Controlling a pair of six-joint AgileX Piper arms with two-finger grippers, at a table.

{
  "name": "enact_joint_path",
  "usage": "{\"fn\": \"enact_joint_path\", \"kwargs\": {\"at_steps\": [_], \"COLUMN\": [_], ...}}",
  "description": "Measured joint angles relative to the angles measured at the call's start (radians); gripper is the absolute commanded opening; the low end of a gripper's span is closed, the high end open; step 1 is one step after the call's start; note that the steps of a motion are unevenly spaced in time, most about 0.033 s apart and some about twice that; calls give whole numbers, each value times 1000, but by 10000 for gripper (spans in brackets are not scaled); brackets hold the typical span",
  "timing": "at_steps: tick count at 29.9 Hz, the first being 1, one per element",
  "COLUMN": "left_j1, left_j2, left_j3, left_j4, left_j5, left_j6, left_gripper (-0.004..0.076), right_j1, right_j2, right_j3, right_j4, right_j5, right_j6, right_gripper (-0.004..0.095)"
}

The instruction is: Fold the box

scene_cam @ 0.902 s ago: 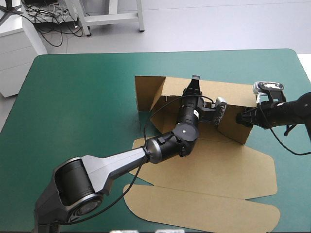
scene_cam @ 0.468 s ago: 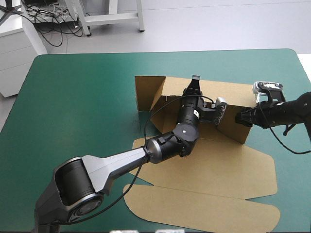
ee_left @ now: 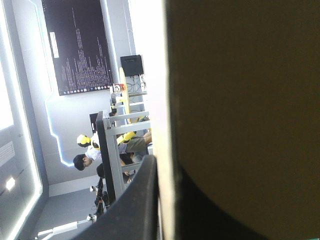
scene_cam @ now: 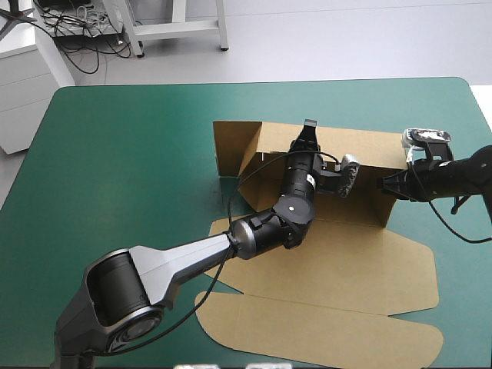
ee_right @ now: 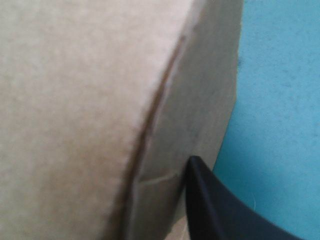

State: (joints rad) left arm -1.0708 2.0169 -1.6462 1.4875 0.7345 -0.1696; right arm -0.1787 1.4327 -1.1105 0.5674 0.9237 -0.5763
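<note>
From above, the brown box (scene_cam: 361, 269) lies toward 3 o'clock on the teal-green worktop (scene_cam: 123, 154), its far wall raised and its lid flat at 6 o'clock. The left fingers (scene_cam: 310, 126) pinch the 12 o'clock wall, and the right fingers (scene_cam: 387, 184) are closing on the 3 o'clock wall.

Left wrist: the board edge is clamped between the fingers.

Right wrist: one finger presses the wall's outer face; its partner is hidden.

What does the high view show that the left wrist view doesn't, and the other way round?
High view only: the teal-green cover, the box's flat lid and the right gripper at a side wall. Left wrist view only: the board's edge between the left gripper's fingers. Both: the left gripper shut on the box's raised far wall.
</note>
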Motion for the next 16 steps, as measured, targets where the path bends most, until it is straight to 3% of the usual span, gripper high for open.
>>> {"fn": "enact_joint_path", "kwargs": {"at_steps": [16], "left_j1": [-7], "left_j2": [0], "left_j3": [0], "left_j4": [15], "left_j5": [-10], "left_j6": [-21], "left_gripper": [-10], "right_j1": [0], "right_j2": [0], "right_j3": [-4], "right_j4": [-23], "right_j5": [-18], "right_j6": [-12], "right_gripper": [-1]}}
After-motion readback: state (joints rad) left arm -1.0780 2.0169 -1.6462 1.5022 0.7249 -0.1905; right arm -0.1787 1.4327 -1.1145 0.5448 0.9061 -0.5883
